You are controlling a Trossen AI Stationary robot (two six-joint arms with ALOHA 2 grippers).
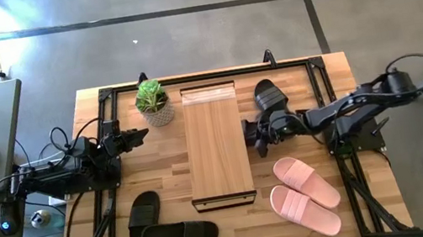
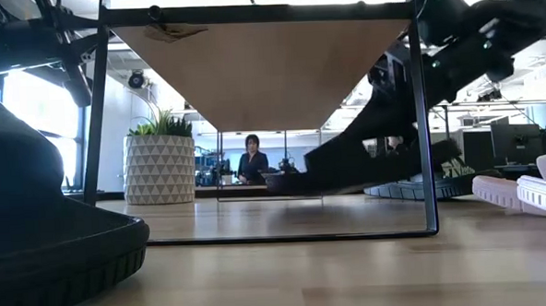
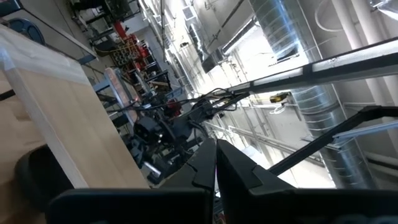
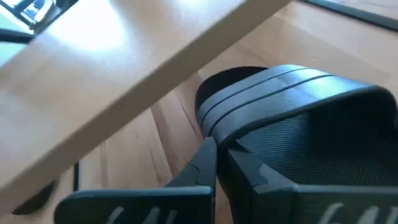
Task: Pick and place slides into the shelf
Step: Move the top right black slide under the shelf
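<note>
Right pincer grips black slide beside shelf

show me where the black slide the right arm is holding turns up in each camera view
High view: the held black slide sits at the shelf's right edge, mostly under the right gripper.
Low view: dark shape right of centre, tilted, toe entering under the shelf top.
Left wrist view: cannot tell it apart.
Right wrist view: fills the lower right, beside the shelf plank.
Shared landmark: the shelf's pale plank top.
</note>
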